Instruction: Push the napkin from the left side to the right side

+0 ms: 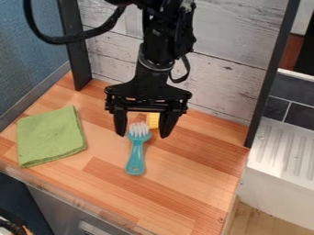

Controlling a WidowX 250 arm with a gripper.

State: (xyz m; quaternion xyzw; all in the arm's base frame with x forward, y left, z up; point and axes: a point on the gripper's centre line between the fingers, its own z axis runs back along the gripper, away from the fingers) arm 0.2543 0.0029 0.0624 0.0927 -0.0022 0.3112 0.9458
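Observation:
The gripper [142, 133] hangs over the back middle of the wooden counter, its two fingers open and spread apart. A folded green napkin [50, 136] lies flat at the counter's left side, to the left of the gripper and apart from it. Between and just below the fingertips is the bristle end of a teal brush, which the gripper is not closed on.
The teal brush [135, 158] lies on the wooden counter [184, 183], handle toward the front. A yellow object [153, 120] sits behind it, partly hidden by the gripper. Dark posts stand at the counter's back corners, before a whitewashed plank wall [227, 78].

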